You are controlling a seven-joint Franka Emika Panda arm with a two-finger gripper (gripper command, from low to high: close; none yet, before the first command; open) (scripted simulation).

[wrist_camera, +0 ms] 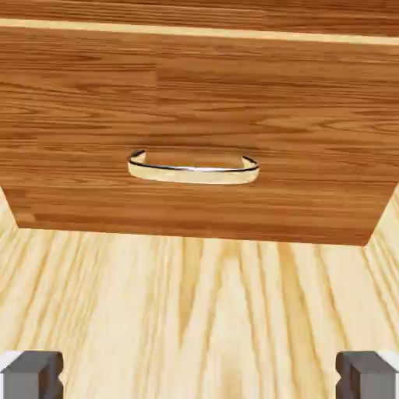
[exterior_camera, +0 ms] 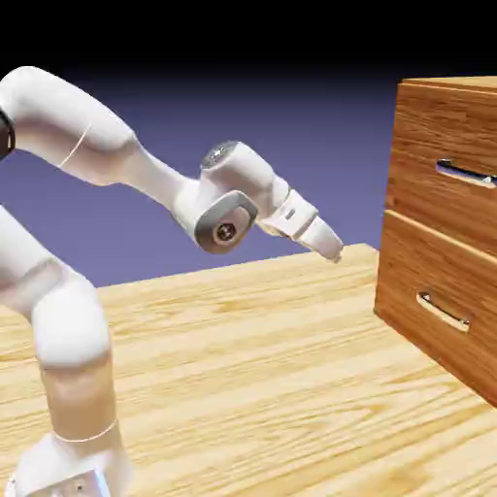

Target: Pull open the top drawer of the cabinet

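The reddish-brown cabinet (exterior_camera: 466, 84) stands at the exterior view's right. Its top drawer (exterior_camera: 442, 131) is closed, with a slim silver handle (exterior_camera: 466, 175) partly cut off by the picture's edge. My gripper (exterior_camera: 333, 249) hangs open in the air to the left of the cabinet, well apart from it, pointing down and to the right at about the lower drawer's height. In the hand view the two grey fingertips (wrist_camera: 31, 376) sit wide apart with nothing between them. Only a strip of the top drawer (wrist_camera: 199, 12) shows there; its handle is out of that view.
The matching lower drawer (exterior_camera: 432, 277) is closed, and its silver handle (exterior_camera: 444, 312) fills the middle of the hand view (wrist_camera: 192, 168). Pale wooden tabletop (exterior_camera: 252, 359) lies between the arm's base and the cabinet.
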